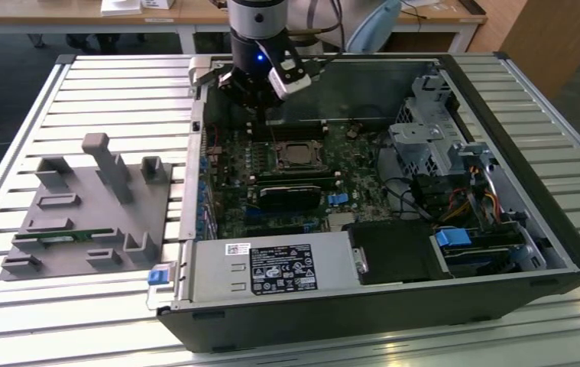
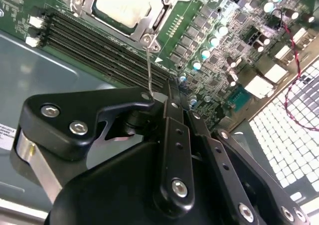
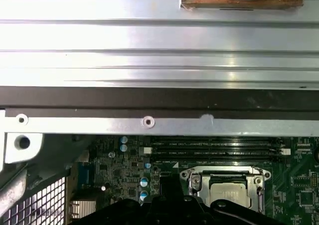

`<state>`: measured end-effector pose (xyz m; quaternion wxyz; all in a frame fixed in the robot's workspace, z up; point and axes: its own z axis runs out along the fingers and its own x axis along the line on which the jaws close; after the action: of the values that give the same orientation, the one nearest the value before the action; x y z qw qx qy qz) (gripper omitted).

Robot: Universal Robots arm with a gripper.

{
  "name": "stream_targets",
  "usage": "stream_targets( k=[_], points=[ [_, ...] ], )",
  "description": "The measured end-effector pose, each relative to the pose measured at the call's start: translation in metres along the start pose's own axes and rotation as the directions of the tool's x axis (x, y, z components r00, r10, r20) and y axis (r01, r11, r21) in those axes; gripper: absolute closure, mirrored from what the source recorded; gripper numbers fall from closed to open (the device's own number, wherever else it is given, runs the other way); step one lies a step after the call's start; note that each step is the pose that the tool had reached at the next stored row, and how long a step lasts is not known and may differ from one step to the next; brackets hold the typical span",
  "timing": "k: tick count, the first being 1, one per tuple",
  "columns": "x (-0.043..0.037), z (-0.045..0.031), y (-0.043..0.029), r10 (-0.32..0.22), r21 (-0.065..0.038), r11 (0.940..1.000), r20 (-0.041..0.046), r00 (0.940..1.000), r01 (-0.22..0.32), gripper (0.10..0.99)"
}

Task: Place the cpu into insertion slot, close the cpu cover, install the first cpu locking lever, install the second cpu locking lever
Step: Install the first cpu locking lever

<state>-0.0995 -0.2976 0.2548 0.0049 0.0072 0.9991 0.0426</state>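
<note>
Inside the open computer case, the cpu (image 1: pixel 295 157) lies in the insertion slot (image 1: pixel 278 144) on the green motherboard. Its pale metal top shows in both wrist views (image 2: pixel 119 3) (image 3: pixel 230 194). The silver cpu cover (image 2: pixel 149 23) (image 3: pixel 197 181) lies flat around it. A thin wire locking lever (image 2: pixel 149 65) rises from the socket's corner up to my fingertips. My gripper (image 2: pixel 170 89) (image 1: pixel 266 115) (image 3: pixel 168 187) hangs above the board, beside the socket toward the case's back wall. It is shut on the lever's free end.
Long black memory slots (image 2: pixel 99 40) run beside the socket. The case's back wall (image 3: pixel 149 120) is close to the gripper. A drive cage (image 1: pixel 432 138), a black shroud block (image 1: pixel 392 252) and the power supply (image 1: pixel 269 267) stand in the case. A grey fixture (image 1: pixel 91 206) sits on the exterior view's left.
</note>
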Motion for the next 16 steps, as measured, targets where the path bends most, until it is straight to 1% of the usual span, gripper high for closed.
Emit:
stream_targets(
  k=[2,6,13,16],
  points=[
    [-0.0021,0.0,0.0003,0.0,0.0,1.0,-0.0001,1.0,0.0,0.98],
    [-0.0095,0.0003,0.0005,0.0,0.0,1.0,-0.0001,1.0,0.0,0.98],
    [-0.028,0.0015,0.0013,0.0,0.0,1.0,-0.0017,1.0,0.0,0.98],
    [-0.0299,0.002,0.0012,0.0,0.0,1.0,-0.0026,1.0,0.0,0.98]
  ],
)
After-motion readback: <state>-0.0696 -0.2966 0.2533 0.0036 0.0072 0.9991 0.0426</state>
